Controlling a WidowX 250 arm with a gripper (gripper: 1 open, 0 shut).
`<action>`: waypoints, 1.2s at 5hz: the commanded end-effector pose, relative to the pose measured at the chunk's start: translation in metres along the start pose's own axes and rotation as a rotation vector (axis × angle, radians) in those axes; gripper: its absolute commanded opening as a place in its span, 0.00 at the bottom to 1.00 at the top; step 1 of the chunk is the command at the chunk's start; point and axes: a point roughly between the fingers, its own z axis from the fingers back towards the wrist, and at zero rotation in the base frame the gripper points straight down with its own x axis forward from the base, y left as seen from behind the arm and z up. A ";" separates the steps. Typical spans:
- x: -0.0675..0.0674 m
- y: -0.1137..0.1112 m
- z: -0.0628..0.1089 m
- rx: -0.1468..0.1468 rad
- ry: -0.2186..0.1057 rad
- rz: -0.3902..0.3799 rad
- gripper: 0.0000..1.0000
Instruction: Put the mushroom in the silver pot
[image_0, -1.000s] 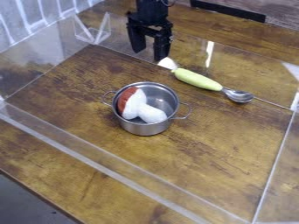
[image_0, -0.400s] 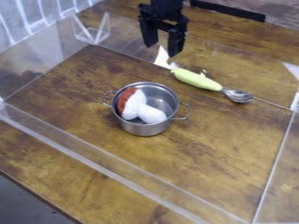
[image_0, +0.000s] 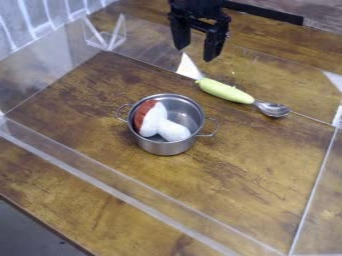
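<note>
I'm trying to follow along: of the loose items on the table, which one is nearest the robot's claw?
The yellow-green-handled spoon, just below the open gripper; the mushroom sits farther off, inside the pot.

You have one pot (image_0: 166, 146), one toy mushroom (image_0: 159, 121) and one spoon (image_0: 241, 95) on one table (image_0: 94, 185). The pot carries two loop handles. One robot gripper (image_0: 198, 45) with two fingers (image_0: 214, 48) reaches in over the table's far edge.
</note>
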 end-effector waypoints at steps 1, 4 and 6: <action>0.005 0.010 0.052 0.035 -0.140 0.013 1.00; 0.008 0.004 0.046 0.050 -0.149 0.070 1.00; 0.002 0.012 0.016 0.057 -0.144 0.163 1.00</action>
